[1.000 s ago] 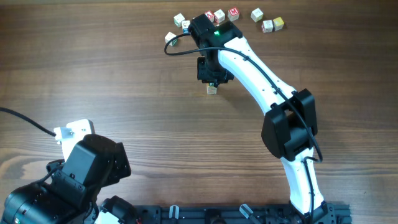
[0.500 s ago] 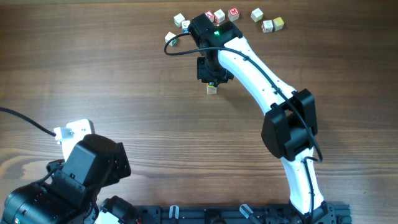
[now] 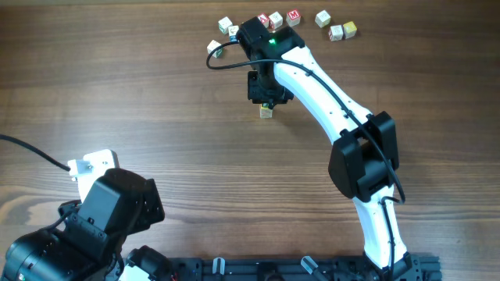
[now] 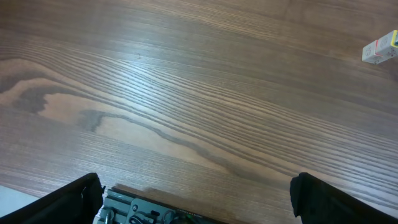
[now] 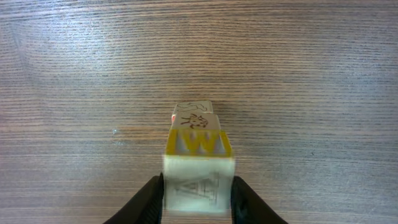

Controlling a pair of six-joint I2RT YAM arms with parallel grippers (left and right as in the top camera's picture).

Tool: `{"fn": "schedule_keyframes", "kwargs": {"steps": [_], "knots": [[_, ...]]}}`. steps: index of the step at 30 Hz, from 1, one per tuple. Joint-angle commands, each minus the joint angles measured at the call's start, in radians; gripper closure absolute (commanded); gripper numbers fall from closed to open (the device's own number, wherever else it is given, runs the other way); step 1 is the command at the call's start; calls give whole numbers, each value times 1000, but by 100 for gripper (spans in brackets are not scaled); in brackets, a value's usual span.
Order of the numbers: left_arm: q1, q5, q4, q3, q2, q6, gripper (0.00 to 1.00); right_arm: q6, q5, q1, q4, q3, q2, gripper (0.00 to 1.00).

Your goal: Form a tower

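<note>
table (image 3: pixel 117 101): brown wood grain | far edge, left: three pale letter cubes (image 3: pixel 225 24), loosely grouped, apart | far edge, middle: red-lettered cubes (image 3: pixel 294 15) in a row | far edge, right: cube pair (image 3: pixel 336 32) touching, single cube (image 3: pixel 323 17) just beside | left wrist view, right edge: pale yellow-edged cube (image 4: pixel 379 48)

the tower (image 3: pixel 266 112) stands on the table (image 3: pixel 156 94), loose cubes (image 3: pixel 336 32) well behind it.

A brown wooden table (image 3: pixel 117 94) fills every view — long dark grain lines run across it, with a paler swirl toward one side. Light is soft and even, shadows faint. A black rail (image 3: pixel 312 269) lines the near edge.
</note>
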Motion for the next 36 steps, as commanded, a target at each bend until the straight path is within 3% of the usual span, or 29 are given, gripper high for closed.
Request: {"fn": "schedule_keyframes", "kwargs": {"steps": [1, 12, 16, 21, 36], "knots": [[5, -2, 2, -1, -1, -10, 0, 9, 22, -4, 3, 11, -35, 64], [5, -2, 2, -1, -1, -10, 0, 25, 21, -4, 2, 11, -35, 62], [5, -2, 2, -1, -1, -10, 0, 24, 21, -4, 1, 11, -35, 42], [5, -2, 2, -1, -1, -10, 0, 23, 22, -4, -3, 10, -27, 34], [5, -2, 2, -1, -1, -10, 0, 23, -23, 0, -7, -49, 35, 34]]}}
